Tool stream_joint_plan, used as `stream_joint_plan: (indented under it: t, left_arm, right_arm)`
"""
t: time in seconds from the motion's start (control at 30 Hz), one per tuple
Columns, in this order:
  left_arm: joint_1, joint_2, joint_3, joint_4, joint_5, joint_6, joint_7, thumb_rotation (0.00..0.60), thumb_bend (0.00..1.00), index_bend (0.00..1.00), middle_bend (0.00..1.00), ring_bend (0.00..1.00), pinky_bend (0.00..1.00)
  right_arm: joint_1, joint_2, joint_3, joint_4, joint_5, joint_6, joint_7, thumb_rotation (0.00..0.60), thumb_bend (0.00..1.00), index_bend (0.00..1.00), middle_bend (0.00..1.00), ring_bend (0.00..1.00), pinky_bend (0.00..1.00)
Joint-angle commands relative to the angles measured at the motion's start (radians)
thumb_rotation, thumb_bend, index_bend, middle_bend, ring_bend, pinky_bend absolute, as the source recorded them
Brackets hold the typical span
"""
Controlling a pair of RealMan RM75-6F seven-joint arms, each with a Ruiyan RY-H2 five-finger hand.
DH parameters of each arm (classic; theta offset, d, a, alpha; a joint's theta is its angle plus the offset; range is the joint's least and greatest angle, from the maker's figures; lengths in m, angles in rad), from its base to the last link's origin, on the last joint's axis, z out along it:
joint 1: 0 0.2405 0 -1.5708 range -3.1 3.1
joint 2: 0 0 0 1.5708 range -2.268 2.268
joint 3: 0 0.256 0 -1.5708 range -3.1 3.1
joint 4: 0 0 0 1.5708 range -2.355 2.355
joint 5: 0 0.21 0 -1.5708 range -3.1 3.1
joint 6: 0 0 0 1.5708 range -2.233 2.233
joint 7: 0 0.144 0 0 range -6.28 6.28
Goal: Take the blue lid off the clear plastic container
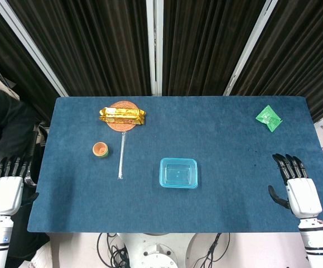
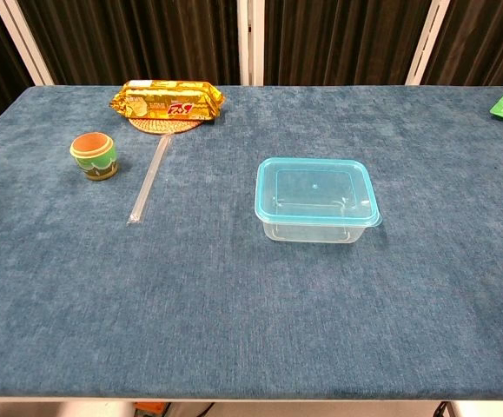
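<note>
A clear plastic container [image 2: 314, 228] stands near the middle of the blue table, and its translucent blue lid [image 2: 314, 191] sits flat on top of it. The head view shows the same lid [image 1: 178, 172]. My left hand [image 1: 8, 187] hangs off the table's left edge, fingers extended and apart, holding nothing. My right hand [image 1: 298, 187] hovers at the table's right front corner, fingers extended and spread, also holding nothing. Both hands are far from the container and show only in the head view.
A gold snack packet [image 2: 168, 100] lies on a round woven coaster [image 2: 166, 124] at the back left. A small orange-green pot [image 2: 94, 155] and a clear straw [image 2: 148, 181] lie left of the container. A green packet [image 1: 269, 118] sits at the back right.
</note>
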Motion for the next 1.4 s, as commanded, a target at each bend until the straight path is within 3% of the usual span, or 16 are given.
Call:
stream_joint_plan:
  t: [0.03,0.3,0.53,0.63,0.77,0.87,1.07,1.4]
  left_arm:
    - [-0.002,-0.004,-0.002,0.003,-0.008,-0.008,-0.003,0.6,0.0,0.11,0.0,0.0,0.0]
    - [-0.018,-0.007,-0.005,0.006,-0.007,-0.029,-0.003,0.6,0.0,0.11,0.0,0.0,0.0]
    - [-0.029,-0.014,-0.004,0.006,-0.001,-0.044,-0.018,0.6,0.0,0.11,0.0,0.0,0.0]
    - [-0.03,-0.016,-0.001,0.005,0.007,-0.043,-0.024,0.6,0.0,0.11,0.0,0.0,0.0]
    - [-0.031,-0.017,0.0,0.003,0.01,-0.044,-0.028,0.6,0.0,0.1,0.0,0.0,0.0]
    - [-0.034,-0.014,0.002,0.001,0.017,-0.047,-0.038,0.6,0.0,0.1,0.0,0.0,0.0]
    - [-0.043,-0.017,0.004,0.007,0.025,-0.057,-0.052,0.6,0.0,0.11,0.0,0.0,0.0]
    - [-0.058,-0.028,0.003,0.021,0.036,-0.073,-0.071,0.6,0.0,0.1,0.0,0.0,0.0]
  right_arm:
    - [0.001,-0.001,0.001,-0.001,0.003,-0.003,-0.003,0.6,0.29,0.0,0.08,0.0,0.0]
    - [0.021,-0.006,0.004,-0.004,0.004,-0.032,-0.016,0.6,0.29,0.0,0.08,0.0,0.0]
    - [0.13,-0.041,0.004,0.012,0.001,-0.205,-0.05,0.6,0.29,0.0,0.08,0.0,0.0]
    - [0.188,-0.081,0.02,0.039,0.014,-0.28,-0.066,0.6,0.25,0.0,0.08,0.0,0.0]
    - [0.269,-0.167,0.044,0.1,0.034,-0.371,-0.083,0.6,0.1,0.0,0.06,0.0,0.0]
    - [0.319,-0.226,0.056,0.147,0.044,-0.422,-0.074,0.6,0.05,0.0,0.05,0.0,0.0]
    - [0.393,-0.306,0.077,0.232,0.082,-0.499,-0.063,0.6,0.04,0.0,0.01,0.0,0.0]
    - [0.492,-0.445,0.115,0.372,0.097,-0.523,-0.073,0.6,0.05,0.0,0.01,0.0,0.0]
